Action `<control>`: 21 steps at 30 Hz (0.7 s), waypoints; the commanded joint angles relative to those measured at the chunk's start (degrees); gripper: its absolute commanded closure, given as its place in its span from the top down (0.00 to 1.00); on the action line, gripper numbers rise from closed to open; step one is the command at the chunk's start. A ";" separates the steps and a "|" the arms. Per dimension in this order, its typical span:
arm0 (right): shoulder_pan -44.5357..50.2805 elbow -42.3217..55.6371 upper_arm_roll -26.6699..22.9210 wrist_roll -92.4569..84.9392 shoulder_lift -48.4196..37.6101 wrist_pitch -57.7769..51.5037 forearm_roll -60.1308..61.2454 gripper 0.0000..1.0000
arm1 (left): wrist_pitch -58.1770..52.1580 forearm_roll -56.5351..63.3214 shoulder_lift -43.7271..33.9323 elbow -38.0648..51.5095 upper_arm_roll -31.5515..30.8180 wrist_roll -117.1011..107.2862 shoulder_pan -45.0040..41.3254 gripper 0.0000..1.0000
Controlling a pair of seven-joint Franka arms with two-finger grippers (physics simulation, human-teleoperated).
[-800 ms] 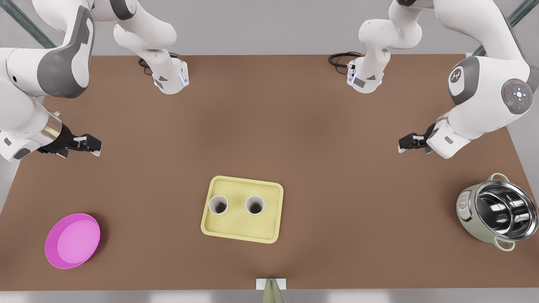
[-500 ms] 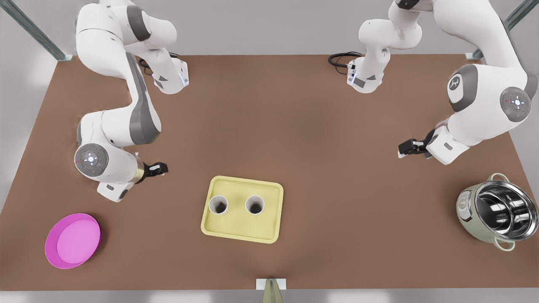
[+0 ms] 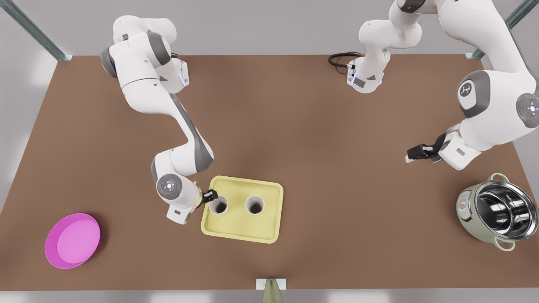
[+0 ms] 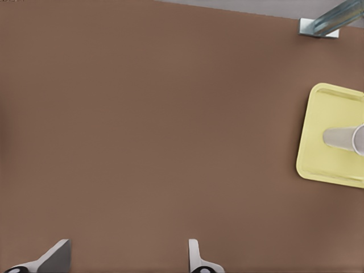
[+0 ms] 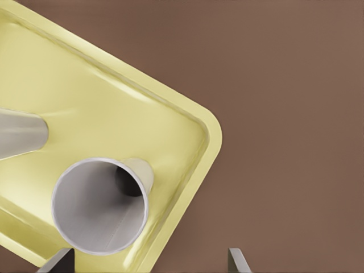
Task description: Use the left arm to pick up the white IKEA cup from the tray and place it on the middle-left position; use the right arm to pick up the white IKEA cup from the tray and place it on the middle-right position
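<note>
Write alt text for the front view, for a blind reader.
The open right pincer is at the edge of a yellow tray, beside one of its two white cups, on a brown table. The open left pincer waits over bare table on the front view's right, near a steel pot; a pink dish lies far left.

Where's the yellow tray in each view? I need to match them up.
Front view: tray low centre, right pincer at its edge on the front view's left.
Left wrist view: tray far off across bare table.
Right wrist view: tray close up.
Shared landmark: a white cup standing on it.
</note>
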 commanded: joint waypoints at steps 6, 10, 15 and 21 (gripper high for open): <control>-0.44 0.01 0.36 2.12 2.49 5.52 0.17 1.00 | 0.88 0.44 -0.94 -0.02 0.12 0.43 0.08 1.00; -0.26 -0.26 0.88 2.20 3.19 5.44 0.43 1.00 | 0.79 0.53 -1.73 -0.02 -0.14 0.17 -0.01 1.00; -0.26 -0.34 2.55 1.41 6.70 4.47 0.43 1.00 | 0.44 0.53 -2.00 -0.28 -1.46 -1.42 -0.18 1.00; -0.44 -0.34 3.26 1.32 7.41 4.38 0.61 0.28 | -2.28 10.20 -2.87 -0.28 -2.51 -1.33 -5.37 1.00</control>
